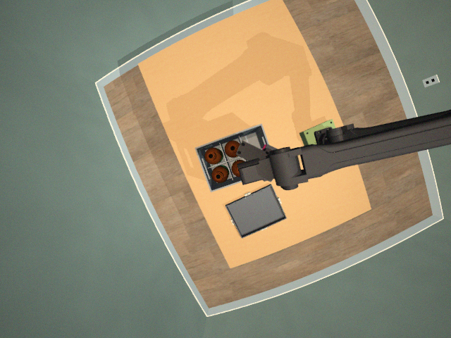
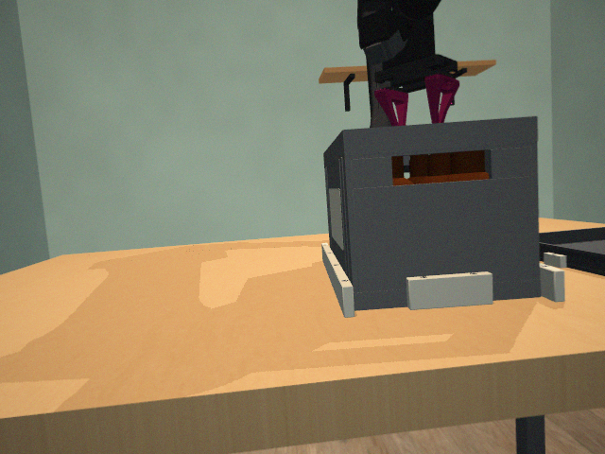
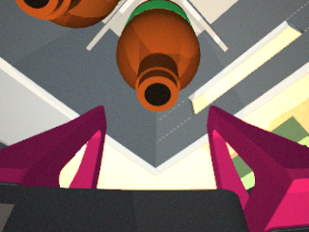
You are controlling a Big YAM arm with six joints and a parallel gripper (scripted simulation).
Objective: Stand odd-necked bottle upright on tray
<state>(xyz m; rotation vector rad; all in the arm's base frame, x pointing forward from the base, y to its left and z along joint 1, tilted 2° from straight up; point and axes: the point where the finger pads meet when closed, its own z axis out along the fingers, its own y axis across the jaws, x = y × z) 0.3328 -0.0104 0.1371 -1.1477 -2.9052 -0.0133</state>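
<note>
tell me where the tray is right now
In the top view the tray lies flat on the orange table top, just below the crate and apart from it, under the arm's wrist; nothing stands on it.

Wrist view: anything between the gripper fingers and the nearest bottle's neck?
Nothing. The open gripper holds nothing; only bare crate wall shows between its fingers and the bottle.

- Walls (image 2: pixel 170 122) around me: flat pale grey-green, evenly lit.
- A wooden shelf (image 2: pixel 341 74) hangs on the far wall on a dark bracket (image 2: pixel 348 93).
- Table top (image 2: pixel 170 312): light orange wood, darker front edge; one dark leg (image 2: pixel 529 434) under its front right corner.
- Floor (image 1: pixel 363 54): brown wood planks, with a pale border (image 1: pixel 391 61).
- Broad soft shadows lie across the table top.
- Small wall socket (image 1: pixel 430 80) at the upper right.
</note>
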